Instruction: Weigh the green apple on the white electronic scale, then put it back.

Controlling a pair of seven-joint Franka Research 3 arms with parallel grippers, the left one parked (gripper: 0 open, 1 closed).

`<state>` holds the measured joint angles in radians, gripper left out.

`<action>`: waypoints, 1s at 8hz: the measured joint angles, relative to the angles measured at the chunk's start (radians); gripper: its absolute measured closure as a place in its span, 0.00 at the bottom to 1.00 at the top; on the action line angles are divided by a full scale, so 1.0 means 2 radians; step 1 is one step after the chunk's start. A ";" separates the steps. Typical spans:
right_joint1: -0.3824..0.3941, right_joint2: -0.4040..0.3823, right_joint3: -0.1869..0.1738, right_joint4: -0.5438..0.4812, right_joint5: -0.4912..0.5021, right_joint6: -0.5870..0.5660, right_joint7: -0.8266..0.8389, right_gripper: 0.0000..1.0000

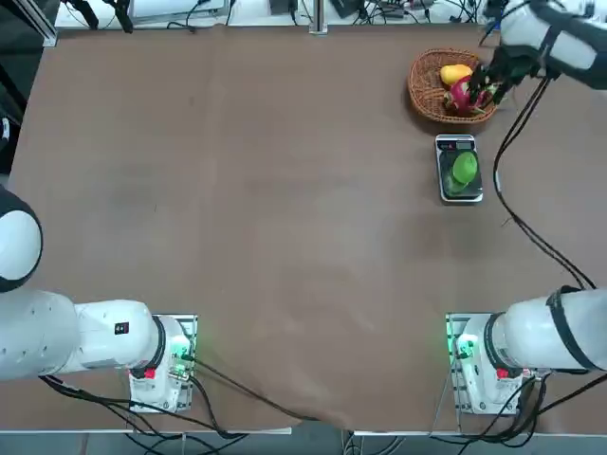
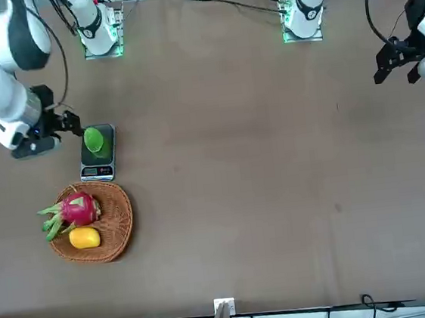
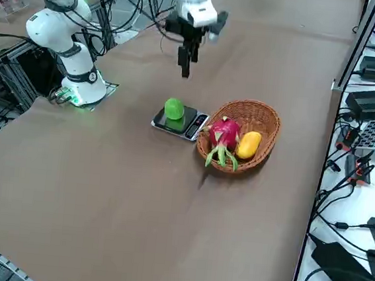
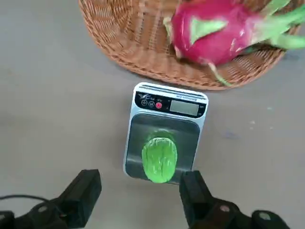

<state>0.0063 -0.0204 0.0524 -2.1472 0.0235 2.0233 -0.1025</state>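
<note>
Standing wide apart, the 2 fingers of the right gripper (image 4: pixel 142 177) hold nothing, and they hang above the table near the scale. The green apple (image 4: pixel 159 162) rests on the dark platform of the white electronic scale (image 4: pixel 187 123), at the half away from its display (image 4: pixel 184 108). I cannot read any value on this display.

For the coming move, the important relation is between the apple and the finger gap. In the wrist view the apple appears slightly ahead of the line joining the 2 fingertips, inside the width of the gap but closer to 1 finger than to the other. Its longer axis runs roughly along the long side of the scale, toward the display, so closing the fingers would, I think, pinch it across its narrower width. The right arm is clearly the nearer arm.

Beside the display end is the wicker basket (image 4: pixel 119 45), with the pink dragon fruit (image 4: pixel 214 33) and the yellow fruit (image 2: pixel 85 238) in it. I judge that the weighing place is reached, and that picking up the apple and returning it remain. The gripper probably needs a small centring before it descends; otherwise 1 finger could touch the scale's edge or push the smooth apple aside.
</note>
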 joint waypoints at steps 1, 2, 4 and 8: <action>0.000 0.004 0.000 -0.027 0.000 0.023 -0.009 0.00; 0.000 0.007 0.000 -0.050 0.000 0.047 -0.018 0.00; -0.001 0.018 0.000 -0.079 0.000 0.082 -0.029 0.00; -0.001 0.046 -0.001 -0.092 -0.004 0.113 -0.049 0.00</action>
<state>0.0039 0.0716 0.0512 -2.3318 0.0160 2.2497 -0.2004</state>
